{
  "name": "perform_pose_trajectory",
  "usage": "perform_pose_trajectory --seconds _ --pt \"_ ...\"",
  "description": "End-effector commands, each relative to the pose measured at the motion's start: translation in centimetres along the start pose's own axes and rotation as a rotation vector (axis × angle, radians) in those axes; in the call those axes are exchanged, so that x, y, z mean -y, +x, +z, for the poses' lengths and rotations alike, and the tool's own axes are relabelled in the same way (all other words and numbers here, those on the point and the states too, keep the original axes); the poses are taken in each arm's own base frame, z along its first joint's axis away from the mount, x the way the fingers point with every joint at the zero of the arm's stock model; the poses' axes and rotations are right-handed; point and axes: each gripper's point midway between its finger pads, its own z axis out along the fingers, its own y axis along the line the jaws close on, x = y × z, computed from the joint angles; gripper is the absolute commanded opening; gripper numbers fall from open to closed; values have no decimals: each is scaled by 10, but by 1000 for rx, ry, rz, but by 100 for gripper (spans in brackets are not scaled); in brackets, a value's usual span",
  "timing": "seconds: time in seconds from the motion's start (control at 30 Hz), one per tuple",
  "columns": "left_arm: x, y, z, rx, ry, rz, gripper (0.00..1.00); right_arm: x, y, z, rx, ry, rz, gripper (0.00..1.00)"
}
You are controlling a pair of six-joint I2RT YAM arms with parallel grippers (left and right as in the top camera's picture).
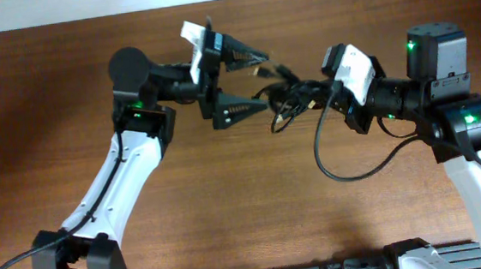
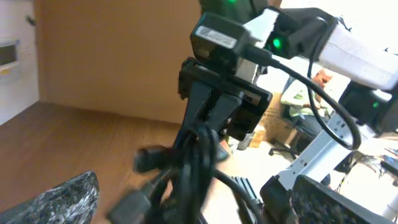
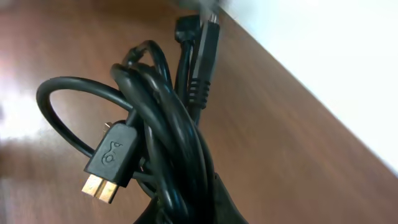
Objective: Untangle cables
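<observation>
Your left fingers point(image 1: 240, 109) are spread wide open, with the cables point(image 1: 283, 105) hanging just past their tips. Your right fingers point(image 1: 312, 87) are clamped shut on that looped bundle above the counter point(image 1: 229, 204), gold-tipped plug point(image 3: 99, 185) sticking out.

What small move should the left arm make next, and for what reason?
Probably ease the left gripper forward and close it on one loop of the cables. Its jaws stand wide open just short of the bundle, while the right gripper is shut on the bundle's far side. A second grip would likely let one cord be drawn out.
</observation>
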Motion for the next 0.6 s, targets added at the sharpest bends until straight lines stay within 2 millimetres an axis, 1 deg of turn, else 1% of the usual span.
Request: perform_pose_trajectory --seconds 0.0,0.07,0.13,0.17,0.2,0.27,0.3,0.33,0.37,0.4,0.47,0.5,0.53,0.57 --pt "-1 -13 -3 27 -39 -20 99 14 6 -3 -42 91 177 4" --pt "-2 -19 -3 44 -63 -8 99 15 6 -3 -40 93 202 4" --pt "1 -22 6 55 -63 26 99 16 5 -3 -34 96 227 4" --pt "-1 -24 10 71 -80 37 99 17 3 -3 -27 99 260 4" --pt "-11 -29 13 107 -137 22 99 17 2 -3 -21 102 294 4" --pt "-39 -38 9 189 -301 -28 99 18 1 -3 -17 104 302 4" --pt "-58 -39 2 227 -407 -72 99 18 1 -3 -16 104 304 4" --pt "-87 -36 -13 276 -582 -144 99 18 1 -3 -13 106 322 4" --pt "-102 -31 -23 281 -675 -155 99 18 1 -3 -14 105 322 4" --pt "-105 -26 -24 250 -699 -116 99 18 1 -3 -14 105 322 4" --pt "-98 -10 -17 130 -661 -26 100 24 5 -4 -31 140 322 4" --pt "-91 5 -15 41 -644 15 94 27 7 -5 -43 163 322 4" --pt "-83 14 -17 -47 -649 78 90 29 8 -5 -48 174 322 4" --pt "-74 16 -21 -109 -668 141 93 29 8 -5 -48 176 322 4"
